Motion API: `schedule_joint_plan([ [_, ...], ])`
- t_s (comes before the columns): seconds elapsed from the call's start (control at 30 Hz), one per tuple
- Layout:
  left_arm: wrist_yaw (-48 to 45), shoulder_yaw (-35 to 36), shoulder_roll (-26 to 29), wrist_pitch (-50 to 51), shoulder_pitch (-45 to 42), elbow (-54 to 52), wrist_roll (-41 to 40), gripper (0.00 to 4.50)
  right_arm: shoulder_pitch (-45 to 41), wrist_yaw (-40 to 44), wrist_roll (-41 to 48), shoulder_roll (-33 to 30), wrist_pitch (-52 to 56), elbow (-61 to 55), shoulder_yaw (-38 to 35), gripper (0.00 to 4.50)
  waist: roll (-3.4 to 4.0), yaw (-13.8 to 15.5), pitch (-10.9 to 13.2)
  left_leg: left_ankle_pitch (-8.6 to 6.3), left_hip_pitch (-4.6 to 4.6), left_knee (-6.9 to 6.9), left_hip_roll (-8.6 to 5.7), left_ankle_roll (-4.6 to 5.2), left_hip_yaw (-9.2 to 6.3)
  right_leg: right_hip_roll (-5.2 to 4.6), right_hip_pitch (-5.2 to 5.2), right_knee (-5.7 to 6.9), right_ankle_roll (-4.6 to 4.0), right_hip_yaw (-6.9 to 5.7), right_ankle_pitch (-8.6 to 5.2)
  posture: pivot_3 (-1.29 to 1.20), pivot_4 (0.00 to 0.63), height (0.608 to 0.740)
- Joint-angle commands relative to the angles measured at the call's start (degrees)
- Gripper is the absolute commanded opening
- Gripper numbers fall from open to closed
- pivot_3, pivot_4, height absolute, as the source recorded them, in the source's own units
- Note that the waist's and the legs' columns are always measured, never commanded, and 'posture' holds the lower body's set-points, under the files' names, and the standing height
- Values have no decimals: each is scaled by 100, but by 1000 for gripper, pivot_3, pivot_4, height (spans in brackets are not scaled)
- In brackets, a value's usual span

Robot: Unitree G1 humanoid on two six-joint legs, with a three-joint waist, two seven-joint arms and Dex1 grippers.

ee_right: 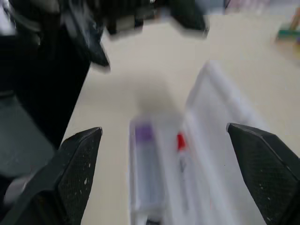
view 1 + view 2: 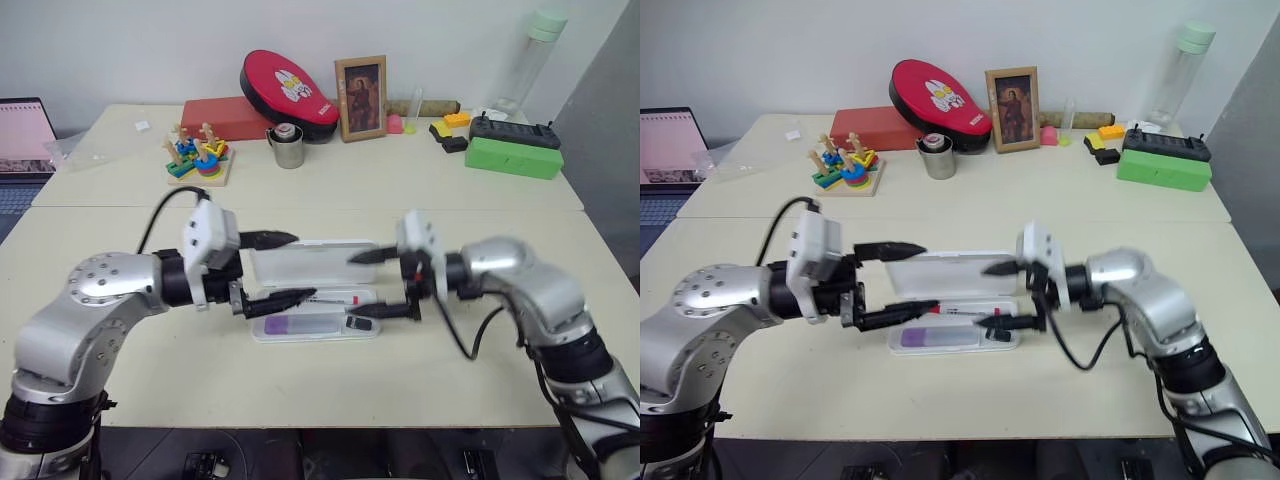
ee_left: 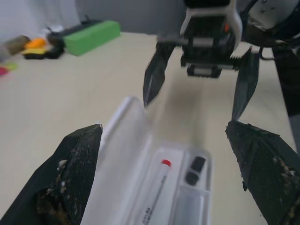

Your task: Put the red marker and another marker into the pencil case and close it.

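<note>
Now the pale surface (image 2: pixel 420 370) carries the pencil case (image 2: pixel 315 295), lying open with its long axis across the robot's front and its lid (image 2: pixel 312 262) standing up on the far side. Both arms flank it: the left pincer (image 2: pixel 282 270) and the right pincer (image 2: pixel 362 288) are spread and empty, pointing inward over its ends. Another marker (image 2: pixel 300 324) fills the near compartment; the red marker (image 2: pixel 335 298) lies just behind it. Closing likely means pushing the lid toward the robot; either arm seems equally near.

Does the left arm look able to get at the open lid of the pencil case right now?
Probably yes. The left gripper is open and hangs right beside the raised lid, with nothing between them; the right gripper faces it from the other side.
</note>
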Motion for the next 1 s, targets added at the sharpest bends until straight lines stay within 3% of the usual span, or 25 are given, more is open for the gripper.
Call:
schedule_joint_plan([
  [0.03,650,915,-121,233,329,-336,-536,4500,-806,-688,-388,291,-215,1006,-177,3673,0,1,0,0,1,-1,0,0,0,0,1,-1,-1,0,0,0,150,740],
  [0.33,1032,1980,-102,227,1427,-654,-834,4500,-1697,-1021,-1742,792,-811,2855,782,1563,-1,18,-1,0,-3,-10,0,0,4,0,-7,-5,-4,3,1,0,150,740],
  [0.57,927,2127,48,220,1672,-676,-1116,4500,-1184,-291,-2260,554,-1031,2350,1630,55,-1,58,-1,0,-4,-11,0,-1,3,0,-8,-5,-6,1,0,0,150,740],
  [1.0,604,1888,395,204,1471,-409,-1262,4500,-137,768,-2099,-165,-824,400,1964,55,-2,54,-1,-1,-4,-11,0,-1,3,0,-8,-5,-6,1,-1,0,150,740],
])
